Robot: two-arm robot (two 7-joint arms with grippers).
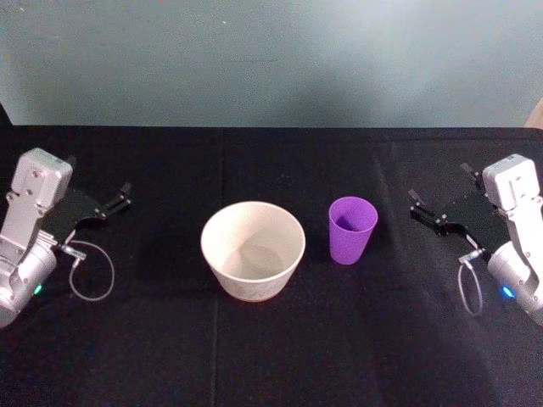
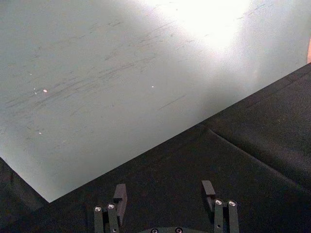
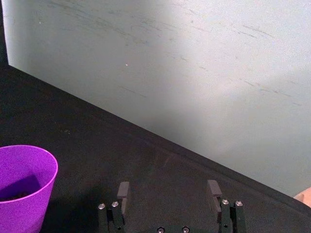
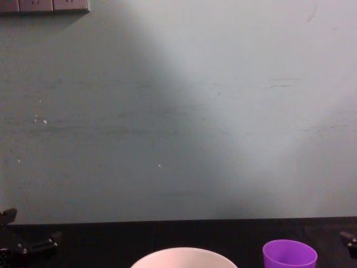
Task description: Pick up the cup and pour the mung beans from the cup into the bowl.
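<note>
The bowl (image 1: pixel 254 275) stands upright near the centre of the black-covered table (image 1: pixel 271 356), closest to the robot's body. The cup (image 1: pixel 352 229) stands upright just beside it on the robot's right, not touching it; its contents cannot be made out. The left gripper (image 1: pixel 125 196) is at the table's left side, well apart from the bowl, fingers spread and holding nothing. The right gripper (image 1: pixel 415 204) is at the right side, near the cup, likewise spread and holding nothing. A pale wall (image 1: pixel 271 59) stands behind.
</note>
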